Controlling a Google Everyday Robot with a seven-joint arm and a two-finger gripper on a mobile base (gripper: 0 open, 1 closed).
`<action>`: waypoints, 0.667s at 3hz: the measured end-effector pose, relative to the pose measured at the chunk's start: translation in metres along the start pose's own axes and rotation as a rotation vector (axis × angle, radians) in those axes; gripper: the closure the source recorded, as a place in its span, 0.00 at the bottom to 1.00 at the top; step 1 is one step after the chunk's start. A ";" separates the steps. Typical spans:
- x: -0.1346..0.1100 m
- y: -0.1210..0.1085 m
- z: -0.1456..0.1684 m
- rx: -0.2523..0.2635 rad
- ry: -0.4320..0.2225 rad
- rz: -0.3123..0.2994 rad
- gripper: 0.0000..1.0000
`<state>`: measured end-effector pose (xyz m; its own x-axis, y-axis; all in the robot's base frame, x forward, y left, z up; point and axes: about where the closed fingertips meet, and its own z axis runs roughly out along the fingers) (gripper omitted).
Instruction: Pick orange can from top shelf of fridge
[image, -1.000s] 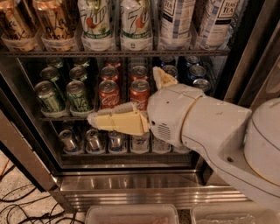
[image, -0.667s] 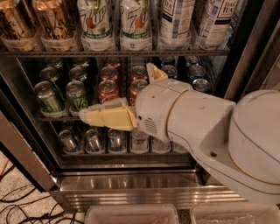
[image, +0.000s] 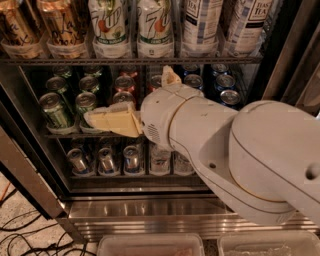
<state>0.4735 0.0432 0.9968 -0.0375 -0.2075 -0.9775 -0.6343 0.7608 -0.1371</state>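
Two copper-orange cans stand at the left end of the top shelf (image: 150, 60) of the fridge (image: 150, 215); the nearer orange can (image: 62, 22) has dark scribbled lettering, and a second one (image: 17, 25) stands left of it. My gripper (image: 128, 93) hangs one shelf lower, in front of the middle rack's cans, below and right of the orange cans. It is open with nothing in it: one cream finger (image: 112, 120) points left and the other (image: 170, 76) points up. The white arm covers the fridge's right middle.
7UP bottles (image: 107, 25) and tea cartons (image: 202, 25) share the top shelf. Green cans (image: 55, 107), red cola cans (image: 122, 82) and blue cans (image: 225, 82) fill the middle rack, with silver cans (image: 105, 160) below. Plastic bins (image: 150, 245) and cables (image: 20, 235) lie on the floor.
The arm has swung left and moved nearer the fridge, carrying the gripper a little leftward in front of the middle rack. The cans have not moved.
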 end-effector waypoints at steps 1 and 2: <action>0.000 0.000 0.000 0.000 0.000 0.000 0.00; -0.005 0.009 0.007 -0.016 -0.009 0.005 0.00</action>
<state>0.4730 0.0553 0.9988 -0.0340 -0.1980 -0.9796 -0.6465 0.7519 -0.1295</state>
